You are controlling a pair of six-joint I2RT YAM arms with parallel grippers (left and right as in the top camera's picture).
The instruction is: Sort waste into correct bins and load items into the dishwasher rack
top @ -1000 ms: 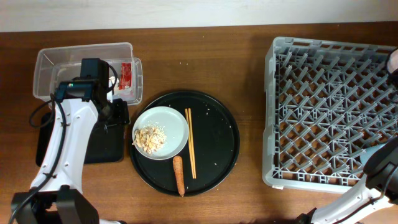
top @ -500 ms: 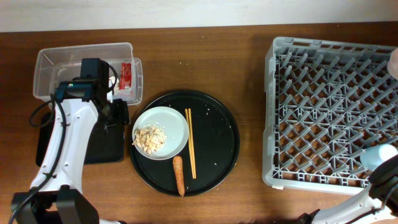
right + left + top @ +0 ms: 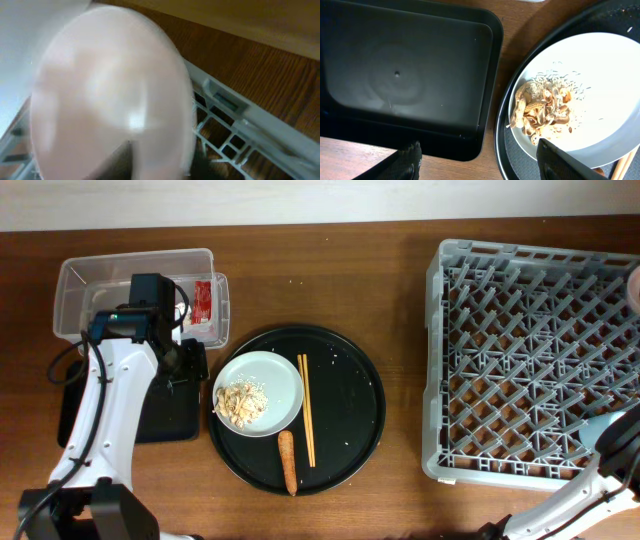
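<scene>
My left gripper (image 3: 185, 365) is open and empty, hovering over the gap between the black rectangular tray (image 3: 165, 415) and the plate (image 3: 282, 375). In the left wrist view its fingers (image 3: 485, 165) are wide apart above the tray (image 3: 395, 85) and the plate (image 3: 605, 85). Beige scraps (image 3: 240, 402) lie on the plate. Chopsticks (image 3: 305, 420) and a carrot (image 3: 288, 462) lie beside it. A red wrapper (image 3: 203, 302) is in the clear tub (image 3: 70, 290). My right gripper (image 3: 165, 165) holds the white bowl (image 3: 110, 90) over the rack (image 3: 520, 360). A blue cup (image 3: 603, 428) sits in the rack.
The plate, chopsticks and carrot sit on a large round black tray (image 3: 350, 410). The bowl's edge (image 3: 636, 280) shows at the overhead view's right border. My right arm enters at the lower right corner.
My right arm has shifted a little at the lower right edge, and the blue cup shows more. The bowl's edge has drifted slightly right. The left arm has not moved.
</scene>
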